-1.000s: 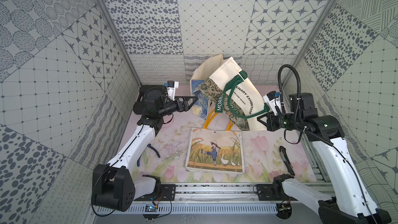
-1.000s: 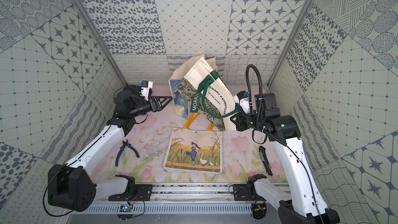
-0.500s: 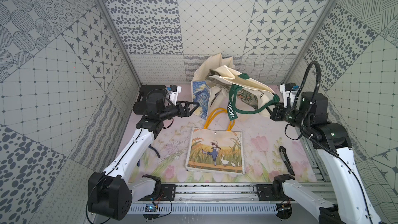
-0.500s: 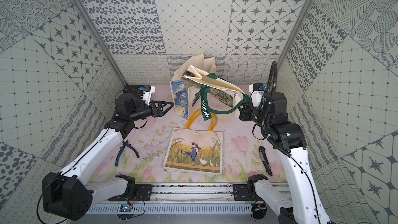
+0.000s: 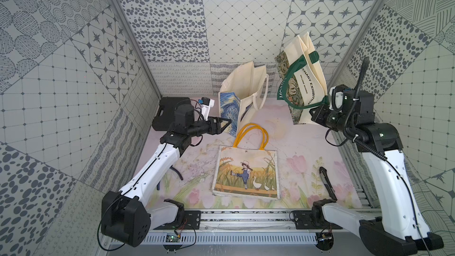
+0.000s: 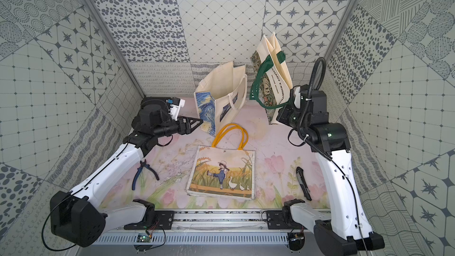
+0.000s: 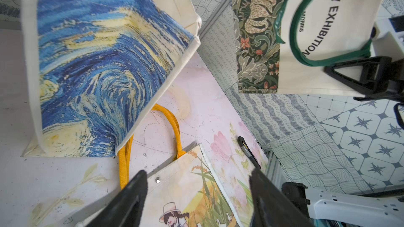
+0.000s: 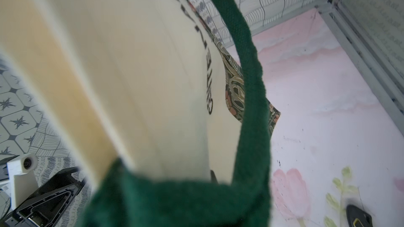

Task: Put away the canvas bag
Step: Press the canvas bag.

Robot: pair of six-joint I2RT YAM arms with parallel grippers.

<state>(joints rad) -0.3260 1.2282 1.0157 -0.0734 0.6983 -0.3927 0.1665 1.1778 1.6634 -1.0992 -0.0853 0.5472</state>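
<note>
Change: 1 second ago the canvas bag (image 5: 304,77) hung tilted against the standing tote (image 5: 242,99); now it has swung clear to the right and hangs high near the back right corner, well apart from the tote
Bag now: off the mat, its floral side panel facing the centre, its lettered cream face towards the right arm, bottom edge in the air
Meaning for the task: my reading is that the lift-out is done and the bag is being carried; it is not yet set down anywhere, so putting it away remains open
Right pincer (image 5: 317,112): clamped tight on the green handle (image 8: 251,105), which loops up from it to the bag; the bag's whole weight seems to hang from this 1 strap
Left pincer (image 7: 196,193): has moved in towards the tote's blue painted panel and narrowed from its widest; the jaws are apart with nothing between them, and the wrist view shows a gap to the panel
Standing tote: upright, mouth open, at the back centre in both top views
Flat tote (image 5: 246,171): lies in front, its yellow handles pointing towards the standing tote
Risk: the hanging bag may sway or slip on its single strap
</note>
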